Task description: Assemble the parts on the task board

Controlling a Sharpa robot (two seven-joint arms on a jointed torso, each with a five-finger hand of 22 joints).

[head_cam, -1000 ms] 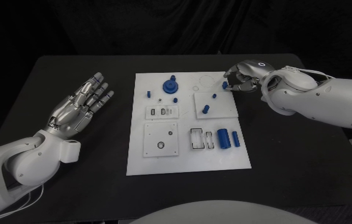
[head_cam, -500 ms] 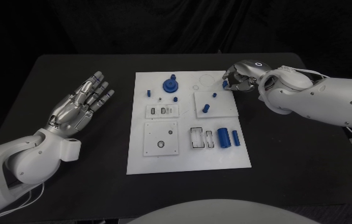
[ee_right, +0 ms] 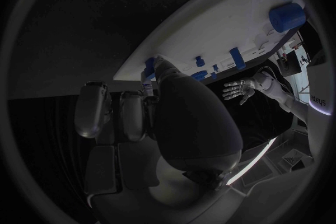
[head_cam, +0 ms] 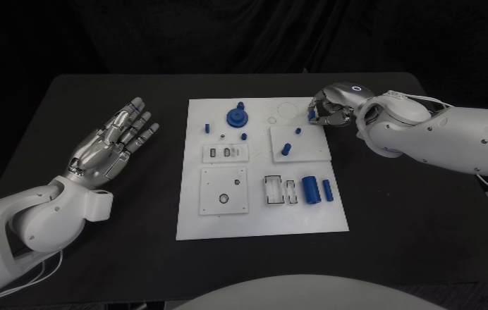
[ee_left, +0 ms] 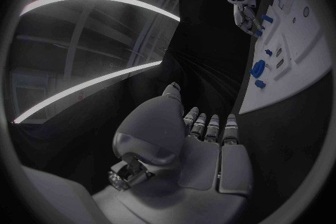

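Lying flat in the middle of the black bench (head_cam: 112, 268): the white task board (head_cam: 261, 222), carrying several raised white blocks and blue parts.

Standing near the board's far edge: a blue round knobbed part (head_cam: 237, 118), with a small blue peg (head_cam: 206, 129) just beside it on the left and another tiny one (head_cam: 243, 137) a little nearer.

Sitting on the square white block (head_cam: 310, 151) right of centre: a short blue cylinder (head_cam: 285, 150) and a smaller blue peg (head_cam: 298, 132), both upright.

Resting on the front right of the board: a thick blue cylinder (head_cam: 309, 191) lying on its side and a thinner blue pin (head_cam: 326, 190) just beside it, with a dark-rimmed rectangular pocket (head_cam: 273, 191) to their left; contents of that pocket too unclear to tell.

Lying front left: a square white block (head_cam: 223, 192) with a small hole and an oval opening. Above it, a small slotted block (head_cam: 223, 154) with pale inserts.

Curling over the board's far right corner: the right hand (head_cam: 327, 111), fingers closing around a small blue part (head_cam: 312, 117), pinching it at the board's edge; in the right wrist view a fingertip (ee_right: 159, 64) touching the blue piece at the board's rim.

Hovering well left of the board: the left hand (head_cam: 112, 144), released, fingers stretched out and apart, grasping nothing.
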